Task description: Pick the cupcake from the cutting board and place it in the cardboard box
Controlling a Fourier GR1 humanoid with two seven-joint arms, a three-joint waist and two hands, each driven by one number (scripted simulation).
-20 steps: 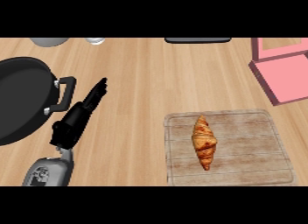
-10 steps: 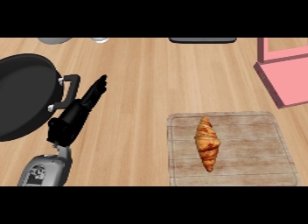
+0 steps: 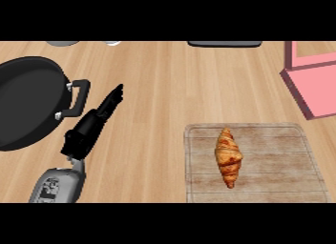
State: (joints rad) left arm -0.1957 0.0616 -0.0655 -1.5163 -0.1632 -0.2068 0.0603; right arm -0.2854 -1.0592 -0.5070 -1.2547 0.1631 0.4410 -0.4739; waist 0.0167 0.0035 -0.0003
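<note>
Robot hand (image 3: 93, 125) on my left hovers open, fingers straight, beside the pan (image 3: 23, 102); I should approach the croissant (image 3: 228, 156) on the cutting board (image 3: 283, 143) from above, then the pink box (image 3: 322, 88).

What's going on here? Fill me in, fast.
Nothing is held yet. A golden-brown croissant, not a cupcake, lies on the wooden cutting board. The robot's left hand hovers open, fingers straight, beside the black round pan. The pink box sits at the far right. The right hand isn't in view.
</note>
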